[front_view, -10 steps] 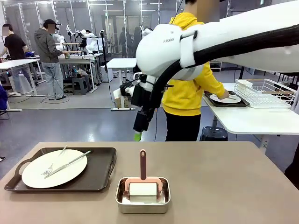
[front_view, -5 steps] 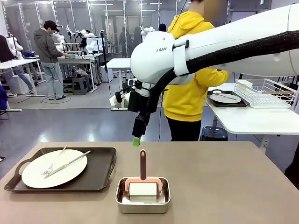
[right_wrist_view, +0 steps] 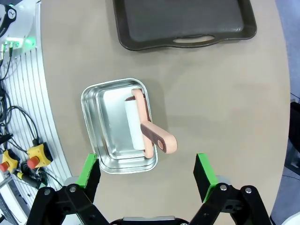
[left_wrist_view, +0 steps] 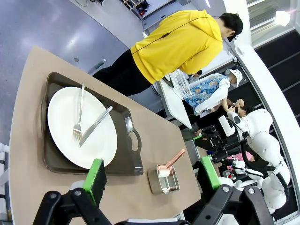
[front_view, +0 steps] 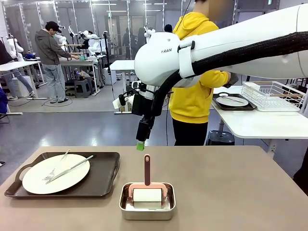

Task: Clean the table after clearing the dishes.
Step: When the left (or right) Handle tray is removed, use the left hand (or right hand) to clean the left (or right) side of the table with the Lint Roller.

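Right gripper (front_view: 140, 145) released, jaws spread, empty, hovering over bench (front_view: 231, 183); steel pan (right_wrist_view: 119, 126) with pink-handled roller (right_wrist_view: 140, 126) directly below, dark tray (right_wrist_view: 183, 21) beyond. Left gripper (left_wrist_view: 152, 176) released, empty; white plate (left_wrist_view: 82, 126) with fork (left_wrist_view: 78, 112) on same tray ahead. Person (front_view: 195, 91) in yellow hoodie behind right gripper, across bench.
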`<state>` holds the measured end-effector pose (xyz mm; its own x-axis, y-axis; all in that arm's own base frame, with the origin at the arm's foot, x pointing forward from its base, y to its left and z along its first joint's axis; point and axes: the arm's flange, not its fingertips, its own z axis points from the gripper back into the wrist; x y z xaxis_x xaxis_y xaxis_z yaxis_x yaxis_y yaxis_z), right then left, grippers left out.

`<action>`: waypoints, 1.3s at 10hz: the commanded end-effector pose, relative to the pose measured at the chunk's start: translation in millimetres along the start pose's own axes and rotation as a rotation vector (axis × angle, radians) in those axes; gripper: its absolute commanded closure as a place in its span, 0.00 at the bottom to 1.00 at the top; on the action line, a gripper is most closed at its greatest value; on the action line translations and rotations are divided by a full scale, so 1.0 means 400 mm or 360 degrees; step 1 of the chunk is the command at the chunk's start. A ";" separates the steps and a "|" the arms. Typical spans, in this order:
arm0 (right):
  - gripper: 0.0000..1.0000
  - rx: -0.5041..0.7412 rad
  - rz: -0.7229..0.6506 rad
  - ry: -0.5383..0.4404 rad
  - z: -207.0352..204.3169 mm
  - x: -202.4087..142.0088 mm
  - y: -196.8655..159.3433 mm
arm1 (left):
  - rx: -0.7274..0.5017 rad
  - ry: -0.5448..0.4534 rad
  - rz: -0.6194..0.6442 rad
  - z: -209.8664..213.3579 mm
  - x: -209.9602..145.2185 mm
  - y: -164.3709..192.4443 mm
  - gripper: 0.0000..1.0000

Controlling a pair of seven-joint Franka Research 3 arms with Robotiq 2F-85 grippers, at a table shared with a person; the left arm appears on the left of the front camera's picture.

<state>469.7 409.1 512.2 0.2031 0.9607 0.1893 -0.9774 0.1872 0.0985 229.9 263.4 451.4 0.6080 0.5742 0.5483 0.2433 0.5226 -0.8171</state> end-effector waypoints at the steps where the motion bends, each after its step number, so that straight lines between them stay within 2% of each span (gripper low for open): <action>1: 0.00 0.0000 0.0000 0.0000 0.000 0.000 0.000 | -0.0007 -0.0009 -0.0013 0.006 -0.001 -0.001 0.00; 2: 0.00 0.0049 0.0120 0.0044 -0.020 0.011 -0.019 | -0.0007 -0.0009 -0.0013 0.006 -0.001 -0.001 0.00; 3: 0.00 0.0091 0.0122 0.0111 -0.035 0.010 -0.039 | -0.0007 -0.0009 -0.0013 0.006 -0.001 -0.001 0.00; 6: 0.00 0.0205 0.0178 0.0180 -0.080 0.005 -0.096 | -0.0007 -0.0009 -0.0013 0.006 -0.001 -0.001 0.00; 8: 0.00 0.0352 0.0225 0.0269 -0.112 0.020 -0.122 | -0.0007 -0.0009 -0.0013 0.006 -0.001 -0.001 0.00; 13: 0.00 0.0396 0.0288 0.0343 -0.231 0.028 -0.132 | -0.0007 -0.0009 -0.0013 0.006 -0.001 -0.001 0.00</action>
<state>520.8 424.8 417.3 0.0266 0.9993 0.0276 -0.9384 0.0155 0.3451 230.0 263.4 451.4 0.6082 0.5741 0.5482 0.2433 0.5226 -0.8171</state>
